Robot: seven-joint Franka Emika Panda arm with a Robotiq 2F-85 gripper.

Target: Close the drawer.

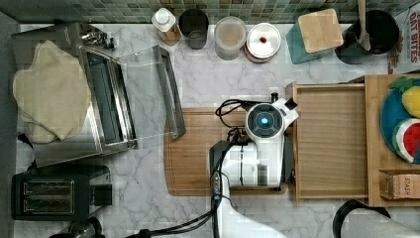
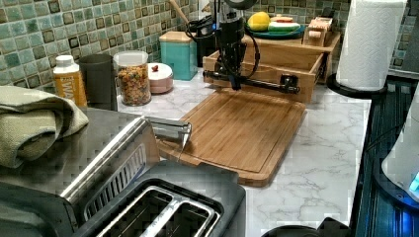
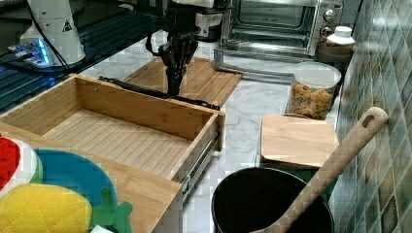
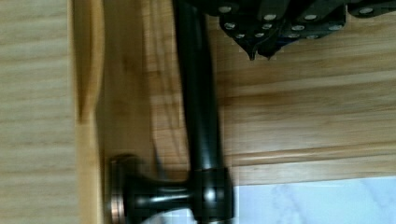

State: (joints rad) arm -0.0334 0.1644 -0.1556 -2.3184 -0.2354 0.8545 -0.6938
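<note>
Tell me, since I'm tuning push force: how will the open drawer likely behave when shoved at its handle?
The drawer probably glides rather than scrapes, since a metal slide rail shows along its side. It looks empty, so likely light. The gripper sits near the middle of the bar handle, so it should not skew much.

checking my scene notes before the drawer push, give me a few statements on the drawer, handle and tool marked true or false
1. The drawer stands pulled out, with nothing lying in it. True.
2. The tool is down at the drawer's dark bar handle. True.
3. The toaster oven door is shut. False: it hangs open, its outer edge over the cutting board.
4. The cutting board lies inside the drawer. False: it lies on the marble counter in front of the drawer.
5. A wooden spoon stands in a black pot. True.
</note>
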